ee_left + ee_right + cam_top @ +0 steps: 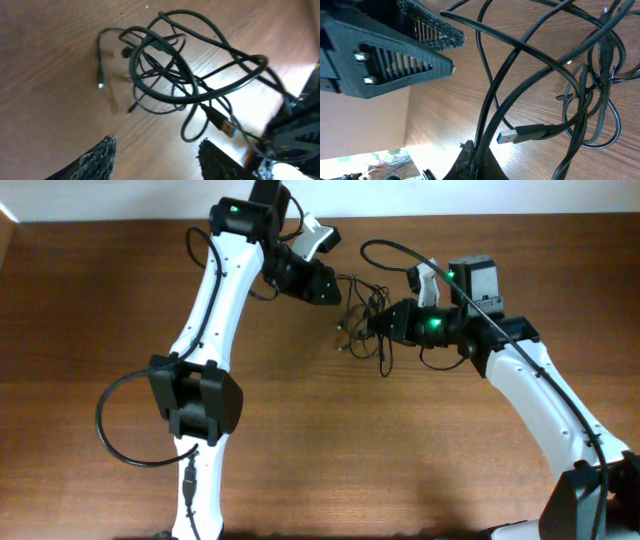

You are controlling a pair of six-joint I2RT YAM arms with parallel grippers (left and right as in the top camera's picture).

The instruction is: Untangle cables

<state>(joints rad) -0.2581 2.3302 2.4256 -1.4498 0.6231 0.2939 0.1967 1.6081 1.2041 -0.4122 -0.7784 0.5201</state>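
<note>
The cables (365,320) hang knotted from the right gripper, above the desk (100,300), in the upper middle of the overhead view, between both arms. The left fingers (102,155) are spread and empty. The right fingers (432,32) are closed. Each side should probably pinch one outer strand, then draw apart slowly.

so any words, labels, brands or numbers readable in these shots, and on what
None readable in any view.
The tangled black cables carry no visible print, the USB plug shows no logo, and the arms show only green lights, no lettering.
The clutter in the right wrist view's bottom left corner is too blurred to read.
</note>
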